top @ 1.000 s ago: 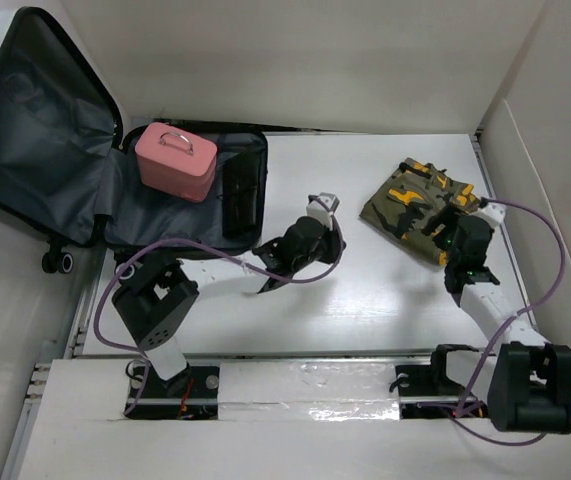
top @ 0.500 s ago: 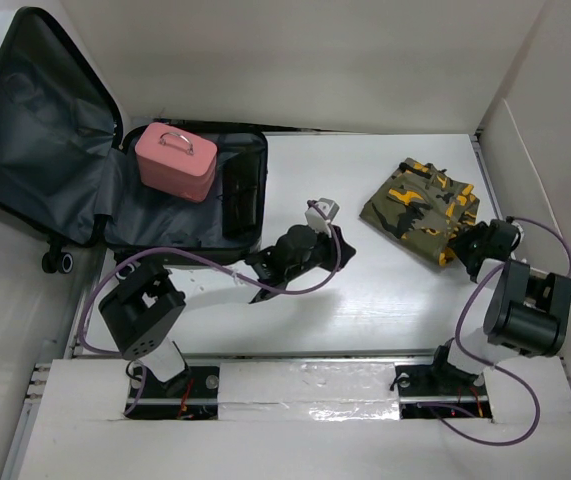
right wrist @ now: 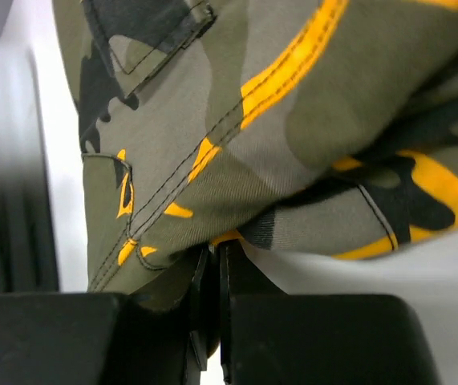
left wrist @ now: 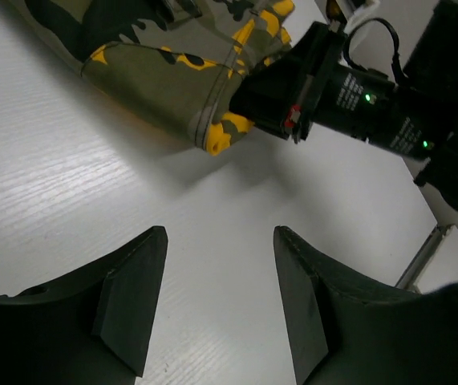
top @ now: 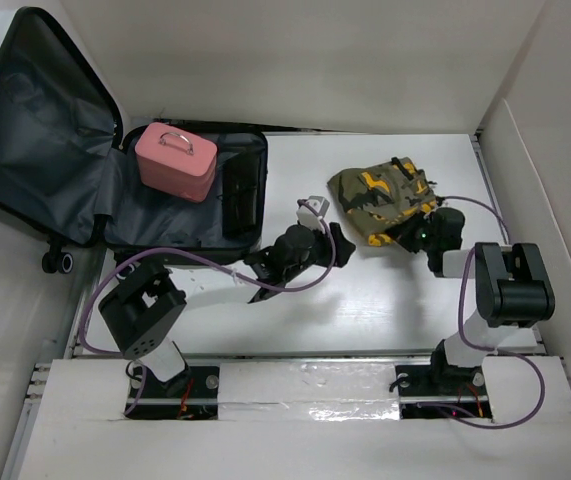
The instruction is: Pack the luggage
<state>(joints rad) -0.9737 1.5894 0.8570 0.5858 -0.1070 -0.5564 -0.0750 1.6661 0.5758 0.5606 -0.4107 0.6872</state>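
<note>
Camouflage garment (top: 377,190) clamped in right jaws; left jaws apart.

White wood-grain table (top: 365,300). Far-left corner: open luggage (top: 85,180), one half flat on tabletop, lid half spread past left edge. Right of centre: crumpled camouflage garment (top: 375,195), olive with black and yellow patches, on bare surface, well apart from luggage.
</note>
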